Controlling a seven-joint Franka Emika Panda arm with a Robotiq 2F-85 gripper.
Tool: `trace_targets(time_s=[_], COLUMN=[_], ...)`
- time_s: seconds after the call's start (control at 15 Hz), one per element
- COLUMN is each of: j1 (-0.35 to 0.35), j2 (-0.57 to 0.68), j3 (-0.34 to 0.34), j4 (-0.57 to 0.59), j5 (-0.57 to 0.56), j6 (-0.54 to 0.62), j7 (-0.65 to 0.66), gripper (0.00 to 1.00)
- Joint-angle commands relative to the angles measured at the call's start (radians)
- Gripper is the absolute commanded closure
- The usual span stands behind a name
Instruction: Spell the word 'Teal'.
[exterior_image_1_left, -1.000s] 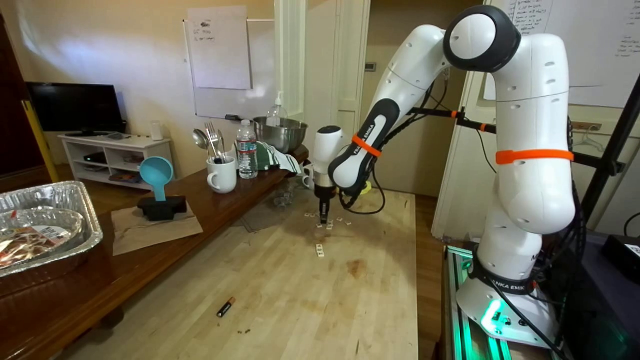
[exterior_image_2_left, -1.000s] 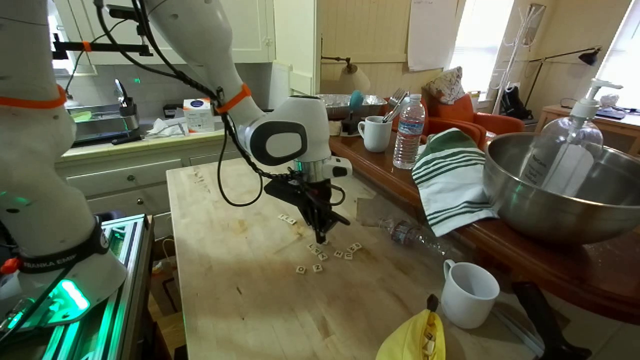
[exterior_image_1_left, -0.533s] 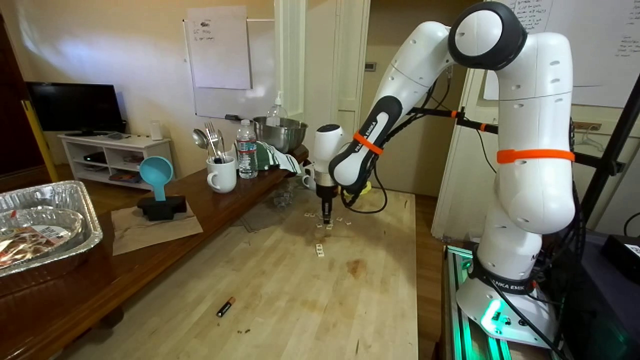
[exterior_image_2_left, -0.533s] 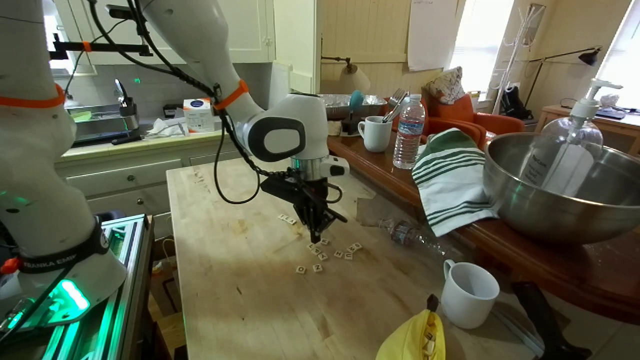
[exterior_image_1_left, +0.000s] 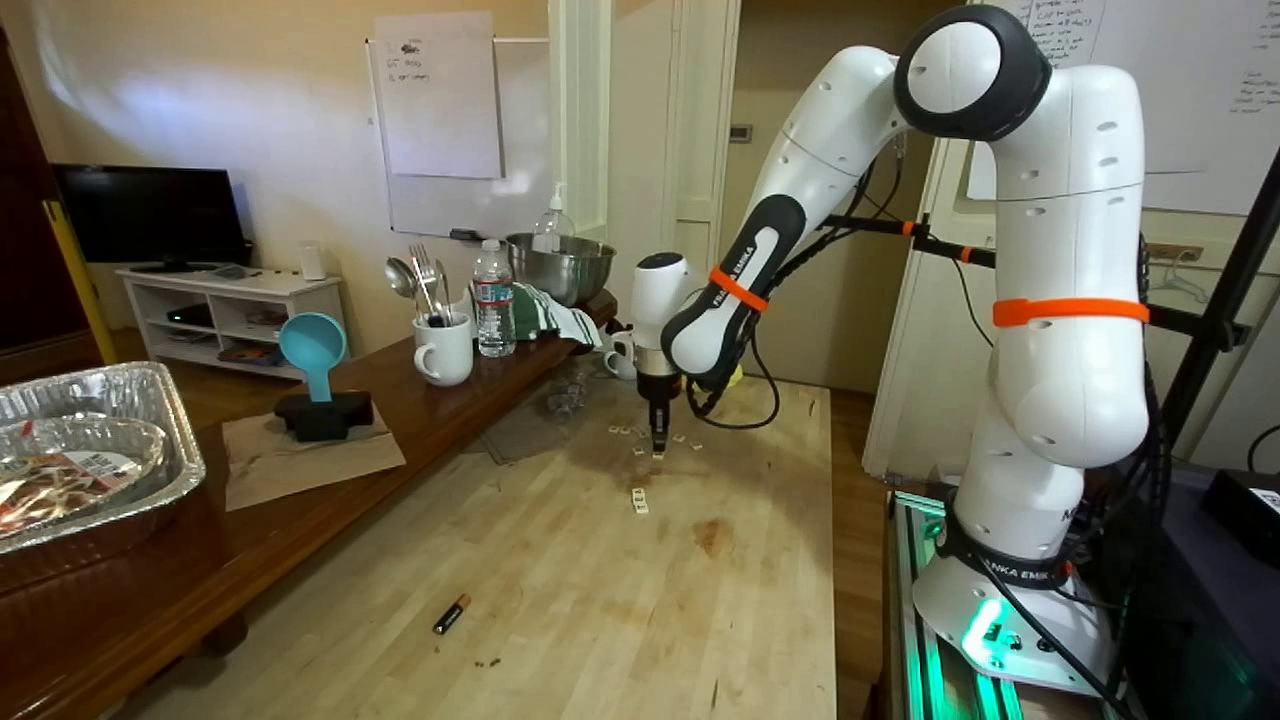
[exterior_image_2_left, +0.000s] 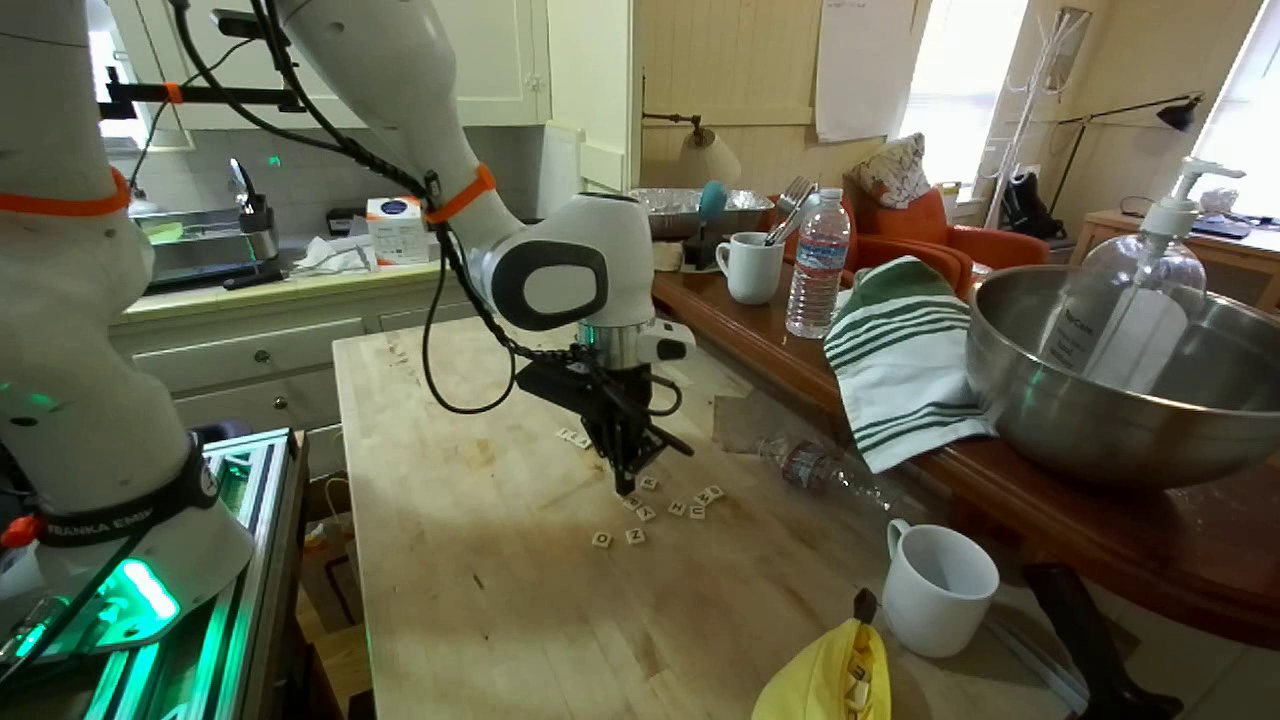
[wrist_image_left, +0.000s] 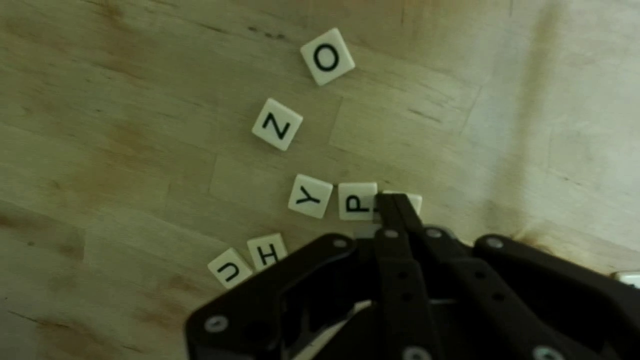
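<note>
A short row of letter tiles lies on the table, also in an exterior view; its letters are too small to read surely. Loose tiles lie scattered farther along: O, Z, Y, P, H and U. My gripper points down with its fingertips together and no tile seen between them. In the wrist view the tips cover most of a tile beside P, hiding its letter. In both exterior views the gripper is low over these tiles; contact is unclear.
A battery lies on the table. A clear bottle lies beside the raised wooden counter. A white mug and a yellow banana-shaped pouch stand at the table's far end from the battery.
My gripper has shifted slightly, to the right in one exterior view and to the left in the other, then come down a little. The tiles have not visibly moved.
</note>
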Motion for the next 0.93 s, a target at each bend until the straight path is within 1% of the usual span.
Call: trace_targets(time_s=[0.0,0.33,0.87], j1=[-0.009,-0.006,0.013], j2=[0.012,0.024,0.019], j3=[0.008,0.015,0.067], j4=[-0.007,-0.005,-0.021], j5=[-0.018,-0.015,-0.012], j6=[-0.005,-0.003,-0.001], j7=[-0.01,-0.016,-0.052], gripper=[1.0,1.0,1.0])
